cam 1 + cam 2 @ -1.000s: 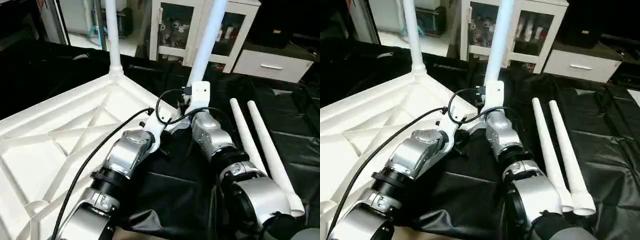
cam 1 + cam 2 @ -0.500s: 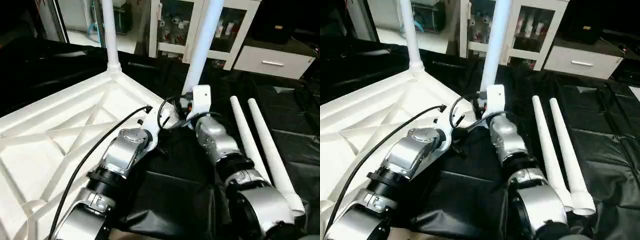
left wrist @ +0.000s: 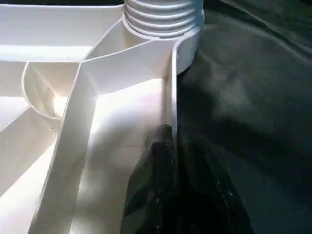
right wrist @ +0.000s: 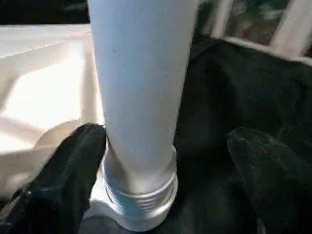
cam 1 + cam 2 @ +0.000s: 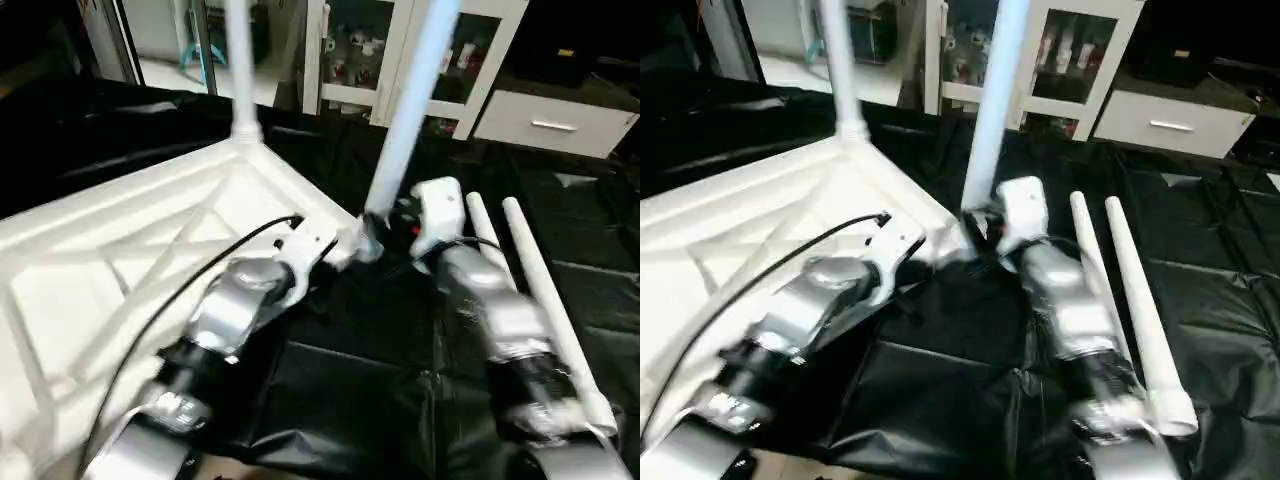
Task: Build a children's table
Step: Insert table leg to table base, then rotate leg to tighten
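Tabletop (image 5: 120,250): white, lying underside up on the black-covered desk (image 5: 350,350), ribs crossing in an X.
Far leg (image 5: 240,60): upright in the far corner socket.
Near leg (image 4: 141,92): upright in the corner socket at the tabletop's right side, its ribbed base seated in the socket.
Spare legs (image 5: 1120,290): two lying side by side on the desk, to the right of the right arm.
Left gripper (image 3: 163,146): fingers pressed together on the tabletop's edge wall, just beside the near leg's socket.
Right gripper (image 4: 161,146): fingers (image 4: 73,165) spread wide to either side of the near leg's base, clear of the tube.
Background: white cabinet (image 5: 400,50) with glass doors behind the desk.
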Controlling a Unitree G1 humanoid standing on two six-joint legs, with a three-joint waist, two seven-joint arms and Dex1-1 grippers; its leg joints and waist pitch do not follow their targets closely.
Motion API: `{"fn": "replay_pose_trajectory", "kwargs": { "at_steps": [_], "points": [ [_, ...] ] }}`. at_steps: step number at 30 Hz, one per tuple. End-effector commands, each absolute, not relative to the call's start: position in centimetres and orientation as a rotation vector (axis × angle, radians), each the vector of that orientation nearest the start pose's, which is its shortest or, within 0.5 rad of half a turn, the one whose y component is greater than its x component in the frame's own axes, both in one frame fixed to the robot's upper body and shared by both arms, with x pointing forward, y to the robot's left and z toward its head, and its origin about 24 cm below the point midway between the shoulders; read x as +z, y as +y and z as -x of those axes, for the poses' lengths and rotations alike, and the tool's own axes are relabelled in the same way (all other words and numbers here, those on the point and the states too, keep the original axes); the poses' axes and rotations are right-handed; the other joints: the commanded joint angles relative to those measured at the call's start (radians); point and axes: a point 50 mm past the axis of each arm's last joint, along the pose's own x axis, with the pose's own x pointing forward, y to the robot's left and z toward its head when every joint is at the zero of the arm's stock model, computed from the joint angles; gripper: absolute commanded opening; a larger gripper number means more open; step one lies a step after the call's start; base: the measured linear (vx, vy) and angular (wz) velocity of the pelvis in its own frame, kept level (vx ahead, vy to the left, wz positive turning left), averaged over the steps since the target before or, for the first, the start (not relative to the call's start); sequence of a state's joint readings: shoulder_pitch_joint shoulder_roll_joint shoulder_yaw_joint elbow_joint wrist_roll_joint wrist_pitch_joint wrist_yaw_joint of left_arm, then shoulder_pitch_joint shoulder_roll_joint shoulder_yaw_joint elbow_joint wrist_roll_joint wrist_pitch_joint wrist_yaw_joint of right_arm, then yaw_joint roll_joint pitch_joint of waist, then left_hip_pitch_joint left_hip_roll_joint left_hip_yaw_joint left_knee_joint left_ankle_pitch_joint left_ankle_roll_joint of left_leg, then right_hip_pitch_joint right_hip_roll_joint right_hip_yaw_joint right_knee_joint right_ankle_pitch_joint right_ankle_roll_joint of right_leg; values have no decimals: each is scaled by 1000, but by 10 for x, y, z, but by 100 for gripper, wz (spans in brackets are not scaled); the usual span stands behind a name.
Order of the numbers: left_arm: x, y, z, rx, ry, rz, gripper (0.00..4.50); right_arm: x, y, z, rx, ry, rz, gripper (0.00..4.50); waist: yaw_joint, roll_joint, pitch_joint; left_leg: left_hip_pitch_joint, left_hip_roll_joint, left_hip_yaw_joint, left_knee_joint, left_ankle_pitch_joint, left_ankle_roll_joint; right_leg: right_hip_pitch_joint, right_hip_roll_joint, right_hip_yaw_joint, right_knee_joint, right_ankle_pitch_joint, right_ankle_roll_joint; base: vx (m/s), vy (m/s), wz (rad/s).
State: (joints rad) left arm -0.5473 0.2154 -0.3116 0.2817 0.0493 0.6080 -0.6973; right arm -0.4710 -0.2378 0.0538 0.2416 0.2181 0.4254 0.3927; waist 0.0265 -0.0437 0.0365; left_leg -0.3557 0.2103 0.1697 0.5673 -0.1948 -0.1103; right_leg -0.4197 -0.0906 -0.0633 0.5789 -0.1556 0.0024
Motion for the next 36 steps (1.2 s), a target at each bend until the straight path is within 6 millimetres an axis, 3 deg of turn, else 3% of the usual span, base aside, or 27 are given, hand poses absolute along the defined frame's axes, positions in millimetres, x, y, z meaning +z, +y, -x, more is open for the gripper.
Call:
{"fn": "replay_pose_trajectory", "kwargs": {
  "at_steps": [1, 8, 11, 16, 24, 32, 36],
  "points": [
    [51, 84, -307, -988, 545, -315, 0, 90, -139, -325, 598, 237, 13, 429, 6, 3, -55, -1, 12, 12, -60, -153, 73, 62, -30, 35, -52, -156, -191, 0, 0, 0],
    [53, 112, -287, -1224, 575, -372, 0, 105, -174, -281, 1009, 331, 151, 429, 17, 7, -51, -1, 16, 11, -60, -160, 76, 63, -30, 35, -50, -172, -196, 0, 0, 0],
    [55, 116, -282, -1276, 580, -392, 0, 102, -180, -274, 1081, 390, 218, 429, 16, 7, -50, -1, 17, 12, -58, -163, 76, 62, -31, 35, -50, -177, -209, 0, 0, 0],
    [57, 121, -275, -1345, 592, -412, 0, 95, -176, -277, 1099, 419, 276, 429, 11, 7, -51, 2, 16, 11, -56, -177, 56, 58, -32, 35, -50, -225, -208, 0, 0, 0],
    [58, 121, -273, -1370, 595, -415, 0, 87, -164, -287, 1131, 426, 329, 429, 11, 6, -56, 0, 13, 12, -51, -146, 57, 61, -30, 35, -37, -151, -237, 0, 0, 0],
    [59, 122, -274, -1363, 596, -422, 0, 82, -160, -294, 1162, 445, 379, 429, 12, 4, -52, 0, 13, 10, -49, -195, 43, 60, -32, 36, -43, -247, -205, 0, 0, 0],
    [59, 123, -274, -1359, 598, -423, 0, 81, -158, -296, 1174, 442, 377, 429, 12, 1, -53, -1, 12, 10, -48, -185, 48, 60, -31, 36, -39, -226, -210, 0, 0, 0]
  ]
}}
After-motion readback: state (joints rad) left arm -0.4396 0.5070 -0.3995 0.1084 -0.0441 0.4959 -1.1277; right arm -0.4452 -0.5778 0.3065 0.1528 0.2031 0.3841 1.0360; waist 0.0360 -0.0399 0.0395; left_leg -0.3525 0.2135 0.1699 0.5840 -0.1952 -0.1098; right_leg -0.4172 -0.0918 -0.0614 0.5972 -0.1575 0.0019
